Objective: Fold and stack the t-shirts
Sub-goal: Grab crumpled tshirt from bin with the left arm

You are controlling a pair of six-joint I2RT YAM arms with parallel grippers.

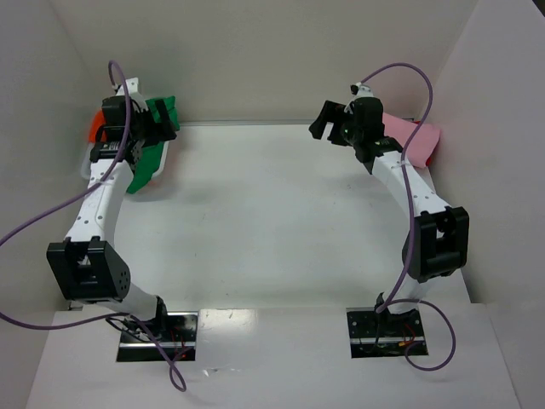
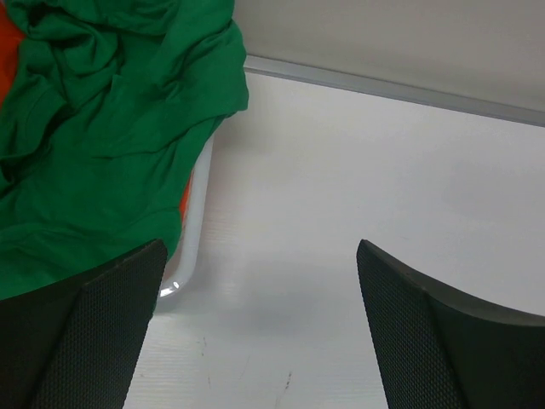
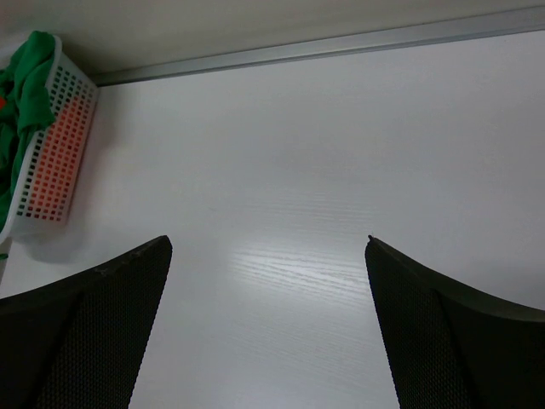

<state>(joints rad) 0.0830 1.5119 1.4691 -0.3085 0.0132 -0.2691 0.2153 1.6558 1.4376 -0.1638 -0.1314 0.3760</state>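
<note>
A bright green t-shirt [image 1: 146, 167] lies crumpled in a white mesh basket and hangs over its rim at the back left. It fills the upper left of the left wrist view [image 2: 102, 128]. An orange t-shirt [image 1: 92, 126] shows under it, behind the left arm. A pink t-shirt [image 1: 400, 129] lies at the back right behind the right arm. My left gripper [image 1: 162, 122] is open and empty just right of the basket, its left finger [image 2: 94, 332] over the green cloth's edge. My right gripper [image 1: 328, 119] is open and empty above bare table. A red t-shirt shows under the pink one.
The white basket's rim [image 2: 194, 230] stands beside my left gripper, and the basket also shows far left in the right wrist view [image 3: 55, 153]. White walls close the table at the back and both sides. The white table [image 1: 272, 221] lies between the arms.
</note>
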